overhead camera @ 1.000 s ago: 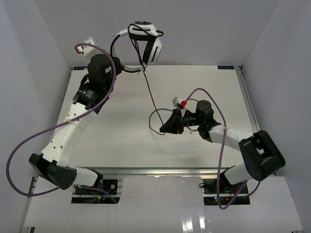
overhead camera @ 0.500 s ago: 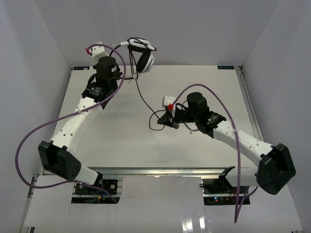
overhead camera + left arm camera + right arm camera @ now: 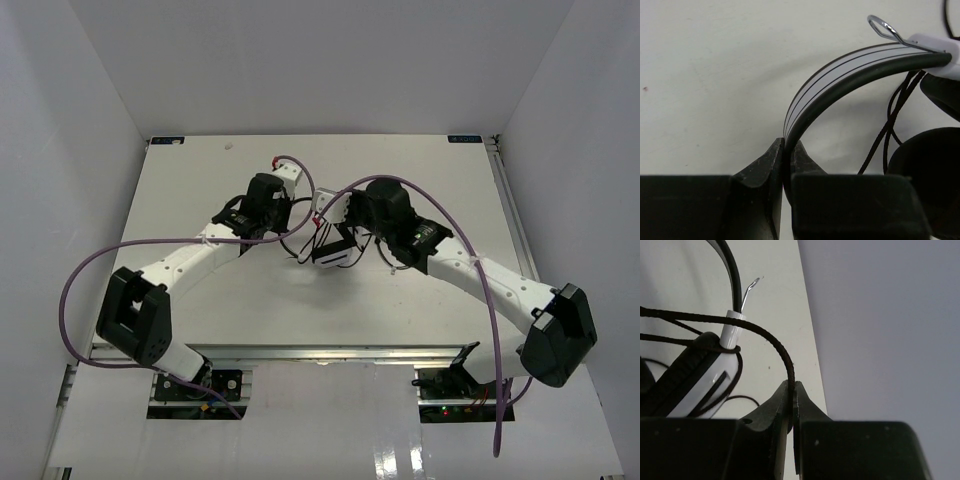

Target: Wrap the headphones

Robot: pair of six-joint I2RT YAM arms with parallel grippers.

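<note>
White table, plain white walls on three sides. Vs 1 s ago: headphones are no longer up high by the back wall. They're now low at table centre, btw the two wrists; resting or just above the top, can't tell. Left arm, earlier stretched toward the far-left corner, has swung in & down. Right arm has pushed fwd to meet it. The cord, earlier a long run across the table, is now bunched in small loops by the earcup.

Pose: left arm reaches diagonally from its near-left base. Left gripper is clamped tight on the headband, which arcs up & right from the jaws. Right arm has its elbow out right, wrist aimed at centre. Right gripper is pinched closed on the thin black cord, which curves up & left over the earcup. Purple cables trail off both arms.
</note>
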